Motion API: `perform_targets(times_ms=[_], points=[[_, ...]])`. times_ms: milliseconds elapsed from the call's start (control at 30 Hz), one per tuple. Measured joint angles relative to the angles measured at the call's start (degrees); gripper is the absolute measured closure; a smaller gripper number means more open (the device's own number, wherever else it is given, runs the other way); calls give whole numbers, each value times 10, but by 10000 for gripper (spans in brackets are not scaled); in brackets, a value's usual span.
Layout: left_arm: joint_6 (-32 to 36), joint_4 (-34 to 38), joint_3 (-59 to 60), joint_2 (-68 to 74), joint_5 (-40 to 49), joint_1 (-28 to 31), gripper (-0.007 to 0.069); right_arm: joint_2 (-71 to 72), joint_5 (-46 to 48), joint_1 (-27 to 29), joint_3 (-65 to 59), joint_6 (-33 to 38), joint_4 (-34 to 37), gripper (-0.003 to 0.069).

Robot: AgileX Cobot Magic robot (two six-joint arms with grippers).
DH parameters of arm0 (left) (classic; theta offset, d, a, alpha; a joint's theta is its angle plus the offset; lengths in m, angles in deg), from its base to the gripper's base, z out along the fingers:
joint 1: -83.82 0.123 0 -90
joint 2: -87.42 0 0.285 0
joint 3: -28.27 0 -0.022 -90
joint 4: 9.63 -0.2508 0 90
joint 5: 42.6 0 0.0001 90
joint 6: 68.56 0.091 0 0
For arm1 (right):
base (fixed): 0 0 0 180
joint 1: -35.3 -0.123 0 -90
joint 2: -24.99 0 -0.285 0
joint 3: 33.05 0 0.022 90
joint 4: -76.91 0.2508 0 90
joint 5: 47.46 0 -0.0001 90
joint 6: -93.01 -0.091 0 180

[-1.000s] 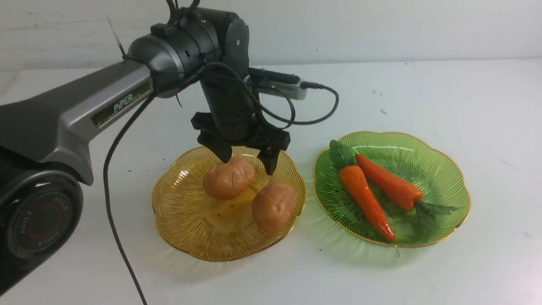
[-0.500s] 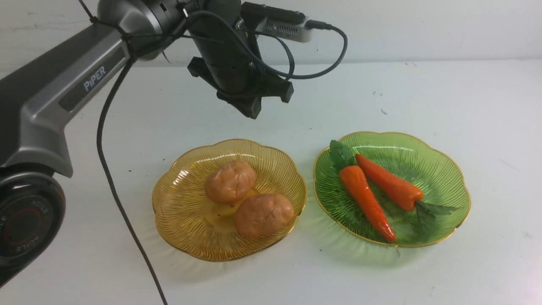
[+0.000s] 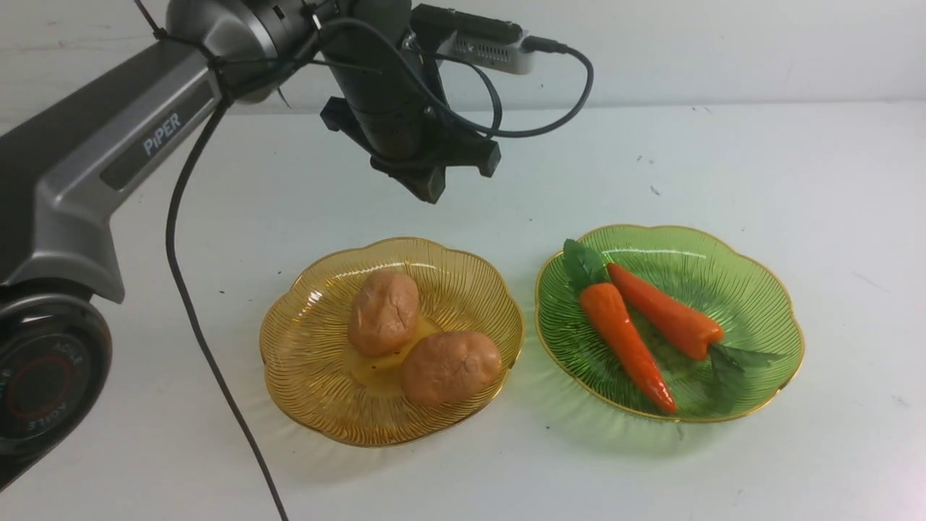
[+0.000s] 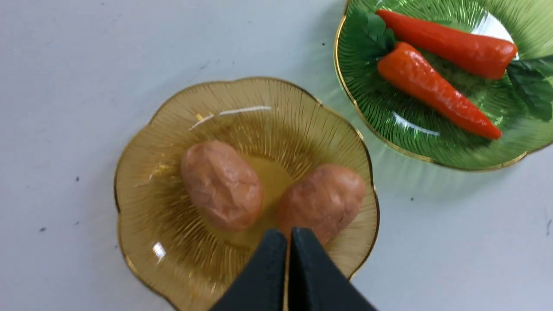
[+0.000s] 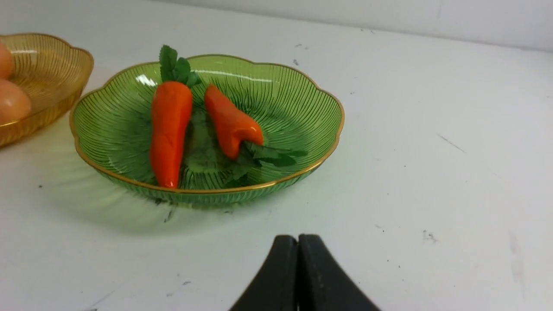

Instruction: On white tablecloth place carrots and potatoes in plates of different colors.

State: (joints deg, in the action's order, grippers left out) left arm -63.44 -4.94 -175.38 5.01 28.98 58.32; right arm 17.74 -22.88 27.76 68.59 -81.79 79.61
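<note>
Two tan potatoes (image 3: 383,312) (image 3: 451,367) lie side by side in the amber plate (image 3: 311,376). Both orange carrots (image 3: 623,334) (image 3: 665,311) rest in the green plate (image 3: 759,289) to its right, on the white tablecloth (image 3: 796,181). My left gripper (image 3: 430,189) hangs shut and empty high above the amber plate's far rim; in the left wrist view its fingers (image 4: 288,237) meet over the potatoes (image 4: 221,183) (image 4: 322,199). The right gripper (image 5: 298,242) is shut and empty, low over bare cloth in front of the green plate (image 5: 302,112) with its carrots (image 5: 169,129) (image 5: 231,121).
A black cable (image 3: 195,318) droops from the left arm down to the front edge. A pale wall (image 3: 723,43) closes off the table's far side. The right arm does not show in the front view.
The left gripper let go of a potato a second ago, rose well above the amber plate and shut. The potatoes rolled and settled close together; the arm has since held still.
</note>
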Motion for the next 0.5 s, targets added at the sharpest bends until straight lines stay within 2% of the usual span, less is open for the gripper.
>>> perform_targets(times_ms=[100,267,400,500], points=[[-10,-40,124,-122,0,0,628,0,-15,19,-2,0,-1,674],[-70,-91,387,-399,-20,0,628,0,-18,40,-2,0,-2,674],[-125,-92,579,-659,-143,0,628,0,-18,40,-2,0,-2,674],[-198,-110,694,-851,-228,0,628,0,-18,40,-2,0,-2,674]])
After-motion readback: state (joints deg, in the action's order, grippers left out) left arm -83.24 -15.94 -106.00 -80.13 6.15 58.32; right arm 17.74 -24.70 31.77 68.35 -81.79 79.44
